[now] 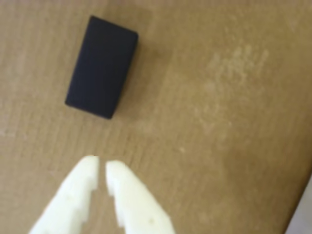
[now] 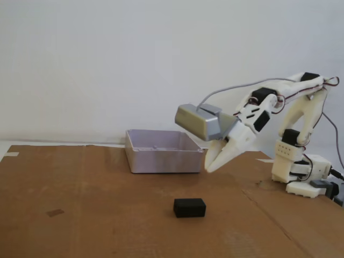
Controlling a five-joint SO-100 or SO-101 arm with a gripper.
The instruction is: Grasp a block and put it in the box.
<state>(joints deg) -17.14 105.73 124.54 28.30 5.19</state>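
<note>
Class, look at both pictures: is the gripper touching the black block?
Apart. In the fixed view the gripper hangs in the air above the block. The wrist view shows bare cardboard between its fingertips and the block.

Wrist view: we see the block [image 1: 102,67], matte black, lying flat on the brown cardboard-covered counter [image 1: 219,122], upper left of frame, long axis tilted a little off vertical. Our gripper [image 1: 102,165] comes in from the bottom edge, two white printed fingers [image 1: 134,200] with stepped inner faces, jaws nearly together with only a thin slit between the tips. Nothing between them. Tips sit below the block in frame, clearly apart from it. A pale scuffed patch marks the cardboard at upper right. Picture is soft.
</note>
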